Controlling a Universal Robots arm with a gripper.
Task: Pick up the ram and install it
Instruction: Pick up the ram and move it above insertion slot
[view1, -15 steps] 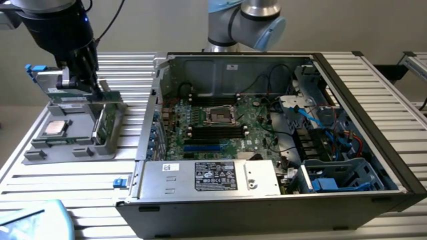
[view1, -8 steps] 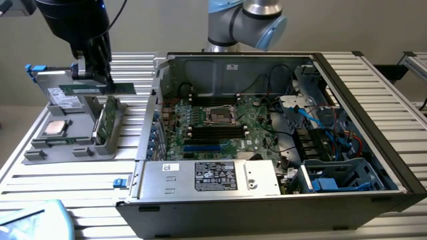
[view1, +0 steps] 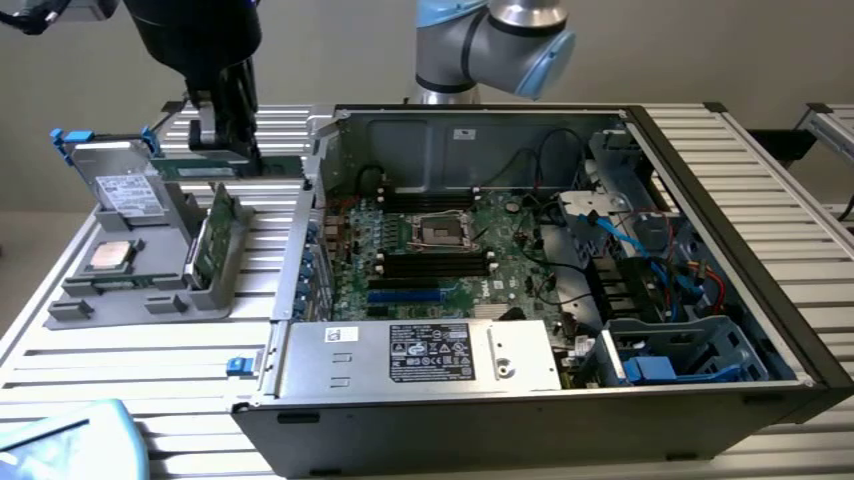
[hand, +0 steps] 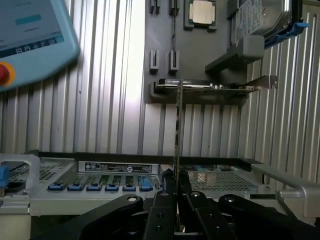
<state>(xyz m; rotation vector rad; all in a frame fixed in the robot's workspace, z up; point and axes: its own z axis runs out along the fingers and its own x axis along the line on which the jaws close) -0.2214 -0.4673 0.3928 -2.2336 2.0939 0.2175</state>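
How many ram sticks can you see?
1: the ram, held by the gripper, to the exterior view's left of the case. More may be hidden in the holder or the case.

Ribbed metal table (view1: 134, 350) carries three items. Grey tray (view1: 114, 305) sits below the gripper (view1: 220, 150). Open case (view1: 400, 440) stands just beside the gripper, on the exterior view's right, apart from the tray. Pendant (view1: 67, 440) lies well apart from the gripper, at the table's near corner.
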